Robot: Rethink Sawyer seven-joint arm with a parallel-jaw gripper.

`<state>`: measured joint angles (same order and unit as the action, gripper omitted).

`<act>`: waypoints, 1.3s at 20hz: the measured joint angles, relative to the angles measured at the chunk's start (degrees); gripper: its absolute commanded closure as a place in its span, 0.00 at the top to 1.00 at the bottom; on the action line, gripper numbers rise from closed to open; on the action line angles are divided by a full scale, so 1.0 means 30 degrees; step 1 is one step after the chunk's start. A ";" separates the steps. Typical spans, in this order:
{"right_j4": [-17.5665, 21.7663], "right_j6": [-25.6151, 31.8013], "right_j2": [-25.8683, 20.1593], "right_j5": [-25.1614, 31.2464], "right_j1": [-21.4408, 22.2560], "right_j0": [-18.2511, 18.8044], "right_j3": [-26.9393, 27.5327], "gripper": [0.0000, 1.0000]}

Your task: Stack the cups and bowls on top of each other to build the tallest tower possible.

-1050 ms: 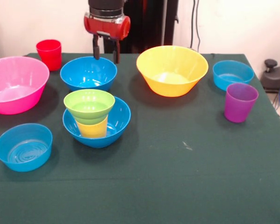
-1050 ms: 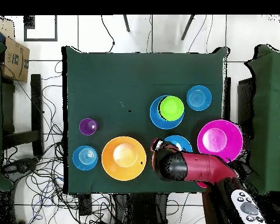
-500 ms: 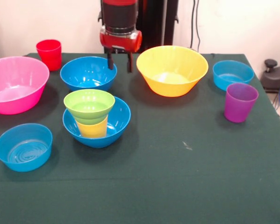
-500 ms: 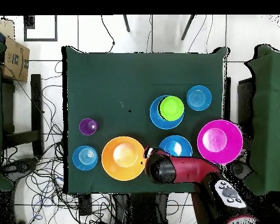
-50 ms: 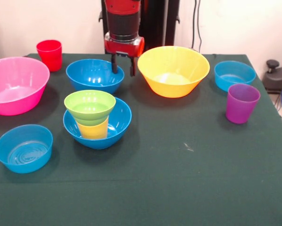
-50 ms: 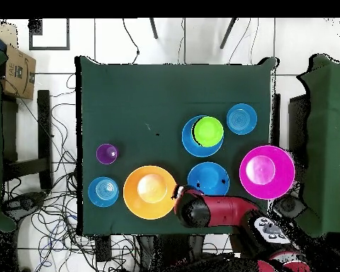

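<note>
On green cloth (image 5: 188, 179), bowls (image 5: 173, 70); cables underneath.

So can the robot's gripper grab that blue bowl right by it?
Probably yes. The gripper hangs at the rim of the blue bowl, one finger inside and one outside. The bowl is empty, and the yellow bowl sits clear beside it.
</note>
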<state>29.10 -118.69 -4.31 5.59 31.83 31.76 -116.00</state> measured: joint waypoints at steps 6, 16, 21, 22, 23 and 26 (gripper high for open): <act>0.0077 0.0000 0.0081 -0.0002 0.0054 0.0533 0.0006 1.00; 0.0086 0.0000 0.0353 -0.0034 -0.0153 0.0333 0.0159 1.00; 0.0129 0.0000 0.0653 -0.0173 -0.0503 -0.0046 0.0278 1.00; 0.0236 0.0000 0.0793 -0.0360 -0.0503 -0.0098 0.0242 1.00; 0.0287 0.0000 0.0865 -0.0448 -0.0495 -0.0113 0.0231 1.00; 0.0533 0.0000 0.1200 -0.0957 -0.0423 -0.0129 0.0187 1.00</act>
<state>30.70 -118.69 -0.71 2.72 30.56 31.37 -115.43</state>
